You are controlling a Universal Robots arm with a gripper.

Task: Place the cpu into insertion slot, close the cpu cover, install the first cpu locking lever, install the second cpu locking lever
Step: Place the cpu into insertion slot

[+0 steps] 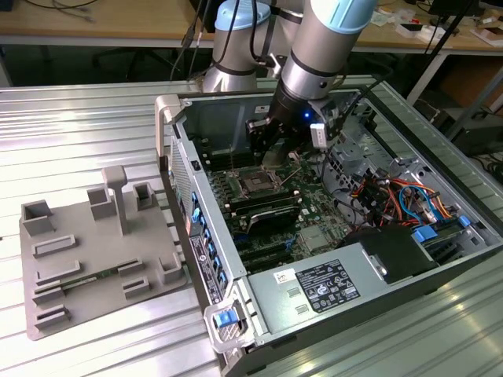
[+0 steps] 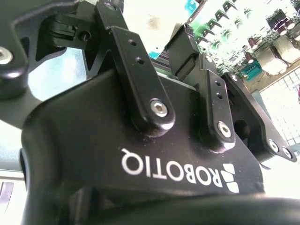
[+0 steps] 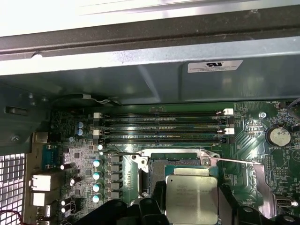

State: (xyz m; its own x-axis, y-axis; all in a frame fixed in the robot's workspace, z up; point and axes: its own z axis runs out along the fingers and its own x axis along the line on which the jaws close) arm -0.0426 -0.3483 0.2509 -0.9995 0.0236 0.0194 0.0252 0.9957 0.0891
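Observation:
In the first wrist view my gripper (image 3: 191,206) is shut on the cpu (image 3: 191,194), a flat silver square with a dark finger on each side. It hangs just above and slightly off the insertion slot (image 3: 164,171), whose dark pinned centre lies uncovered inside a thin metal rim. A thin wire lever (image 3: 234,161) runs off from the slot's corner. A silvery strip (image 3: 262,187) lies beside the slot; I cannot tell whether it is the cpu cover swung open. The exterior view shows the gripper (image 1: 263,145) inside the case, over the slot (image 1: 258,185).
Long black memory slots (image 3: 161,126) run just beyond the socket, with the case wall (image 3: 140,79) behind them. In the exterior view, cable bundles (image 1: 393,196) and a power supply (image 1: 326,287) crowd the case. A grey fixture plate (image 1: 86,259) sits at the exterior view's left.

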